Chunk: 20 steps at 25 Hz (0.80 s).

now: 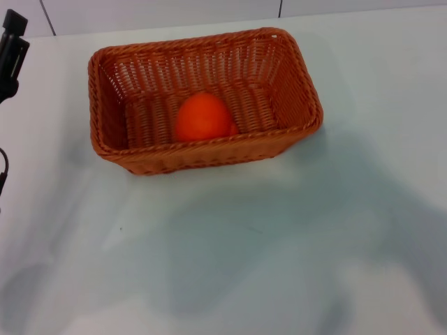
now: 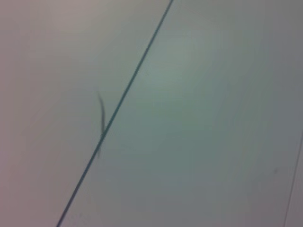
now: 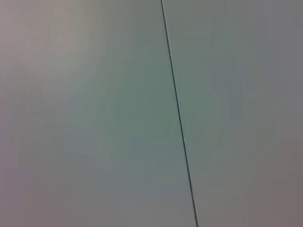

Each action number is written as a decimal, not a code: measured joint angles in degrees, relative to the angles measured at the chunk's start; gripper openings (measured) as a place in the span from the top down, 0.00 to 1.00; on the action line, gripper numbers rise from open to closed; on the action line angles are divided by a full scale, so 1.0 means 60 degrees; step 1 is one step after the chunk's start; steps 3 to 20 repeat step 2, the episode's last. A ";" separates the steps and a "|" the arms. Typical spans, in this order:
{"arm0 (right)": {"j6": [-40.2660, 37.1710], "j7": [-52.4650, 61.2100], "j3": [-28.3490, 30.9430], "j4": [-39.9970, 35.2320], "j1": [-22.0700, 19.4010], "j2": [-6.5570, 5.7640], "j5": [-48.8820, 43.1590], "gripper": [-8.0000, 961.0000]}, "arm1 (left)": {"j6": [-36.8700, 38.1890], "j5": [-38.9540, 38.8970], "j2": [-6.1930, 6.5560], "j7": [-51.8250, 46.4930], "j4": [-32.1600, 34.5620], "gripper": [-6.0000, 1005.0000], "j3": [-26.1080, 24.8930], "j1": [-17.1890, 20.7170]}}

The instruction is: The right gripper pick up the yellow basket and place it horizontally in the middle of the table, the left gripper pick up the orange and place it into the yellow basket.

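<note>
The basket (image 1: pixel 293 91), an orange-brown woven wicker tray, lies lengthwise along the far edge of the white table (image 1: pixel 279 251) in the head view. The orange (image 1: pixel 202 117) rests inside it, against the near wall, and nothing touches it. A black part of my left gripper (image 1: pixel 12 45) shows at the far left edge, raised and well clear of the basket. My right gripper is out of view. The two wrist views show neither the basket nor the orange.
Pale wall panels with dark seams (image 1: pixel 281 8) stand behind the table's far edge. The left wrist view shows a flat pale surface with a dark diagonal seam (image 2: pixel 123 94). The right wrist view shows the same kind of seam (image 3: pixel 177 113). Arm shadows lie on the near table.
</note>
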 joint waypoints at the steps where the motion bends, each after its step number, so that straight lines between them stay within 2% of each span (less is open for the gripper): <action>1: 0.0004 -0.0120 0.0056 0.0079 0.0009 -0.0001 -0.0001 0.39 | 0.0029 0.0005 -0.0002 0.0089 -0.0047 0.25 0.0004 0.0006; 20: 0.0005 -0.0191 0.0115 0.0116 0.0021 -0.0001 -0.0002 0.39 | 0.0067 0.0000 -0.0003 0.0165 -0.0092 0.25 0.0005 0.0018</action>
